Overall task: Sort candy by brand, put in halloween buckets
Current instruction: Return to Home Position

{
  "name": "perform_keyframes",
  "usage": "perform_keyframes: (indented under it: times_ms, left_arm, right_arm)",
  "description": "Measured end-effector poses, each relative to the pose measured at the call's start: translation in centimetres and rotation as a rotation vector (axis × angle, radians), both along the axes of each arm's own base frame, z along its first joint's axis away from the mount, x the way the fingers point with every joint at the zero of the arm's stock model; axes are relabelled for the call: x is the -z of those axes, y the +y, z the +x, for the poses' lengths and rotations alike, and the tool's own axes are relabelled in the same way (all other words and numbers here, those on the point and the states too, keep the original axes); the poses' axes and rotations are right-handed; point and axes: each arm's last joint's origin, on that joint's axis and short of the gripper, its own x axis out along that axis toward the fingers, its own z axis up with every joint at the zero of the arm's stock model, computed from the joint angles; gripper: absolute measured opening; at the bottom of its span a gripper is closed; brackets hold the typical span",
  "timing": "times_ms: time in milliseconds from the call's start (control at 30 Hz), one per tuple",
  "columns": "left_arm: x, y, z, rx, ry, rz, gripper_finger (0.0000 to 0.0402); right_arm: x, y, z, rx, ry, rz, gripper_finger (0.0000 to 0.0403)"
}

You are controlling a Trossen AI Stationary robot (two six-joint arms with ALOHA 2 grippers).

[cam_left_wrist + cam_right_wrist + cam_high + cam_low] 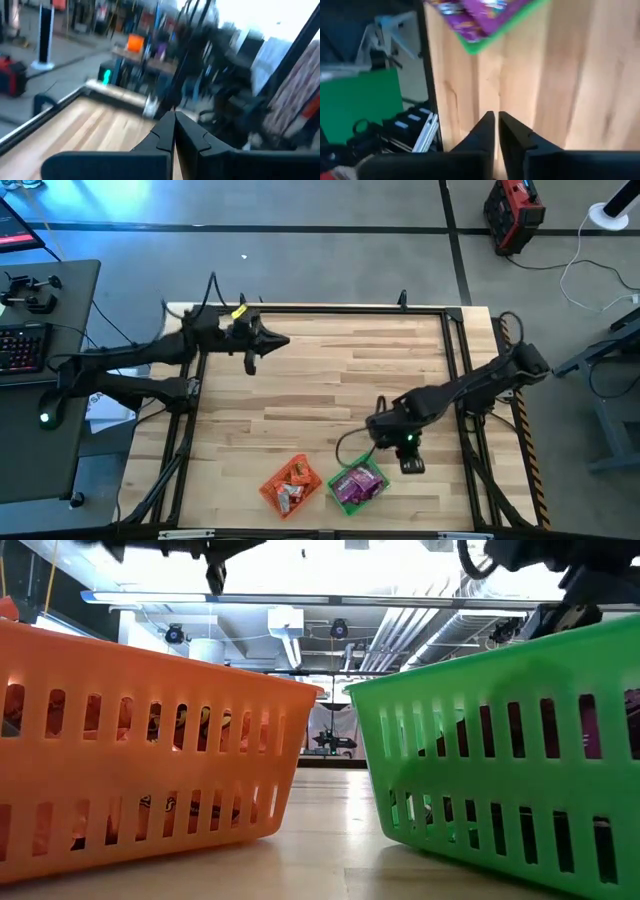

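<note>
Light, slippery-looking candy (350, 490), best nipped by an edge, sits in the orange bucket (266, 488) and green bucket (383, 480) at the table's (330, 380) six o'clock, with the left claw (250, 363) at ten and the right claw (410, 464) at four, both pinched shut, empty.

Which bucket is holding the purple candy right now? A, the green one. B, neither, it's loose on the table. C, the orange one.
A: the high view shows the purple candy lying inside the green bucket, not on the bare wood.
</note>
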Motion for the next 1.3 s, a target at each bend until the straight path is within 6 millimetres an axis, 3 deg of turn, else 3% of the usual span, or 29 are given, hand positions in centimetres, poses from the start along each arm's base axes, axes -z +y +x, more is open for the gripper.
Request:
perform_keyframes:
  times_ms: [233, 400, 667, 800, 1100, 1300]
  left_arm:
    - [8.2, -0.9, -1.4, 0.038, -0.194, -0.284, 0.0000]
    - [12.1, -2.9, -3.7, 0.040, -0.294, -0.390, 0.0000]
    - [14.4, -4.2, -6.3, -0.033, -0.343, -0.397, 0.0000]
    - [15.5, -3.8, -6.6, -0.051, -0.217, -0.394, 0.0000]
    - [15.0, -4.4, -7.7, 0.101, -0.187, -0.475, 0.0000]
    - [15.4, -4.8, -8.2, 0.102, -0.129, -0.463, 0.0000]
  right_arm:
    - [-0.9, -3.9, -4.4, 0.288, -0.014, -0.047, 0.0016]
    - [-2.4, -5.8, -5.4, 0.527, -0.159, 0.043, 0.0006]
    - [-3.6, -8.1, -3.4, 0.668, -0.367, 0.137, 0.0001]
    - [-3.6, -8.7, -3.4, 0.682, -0.373, 0.134, 0.0001]
    - [-4.2, -8.4, -3.2, 0.741, -0.427, 0.134, 0.0000]
    - [-2.1, -8.3, -2.4, 0.878, -0.488, 0.272, 0.0000]
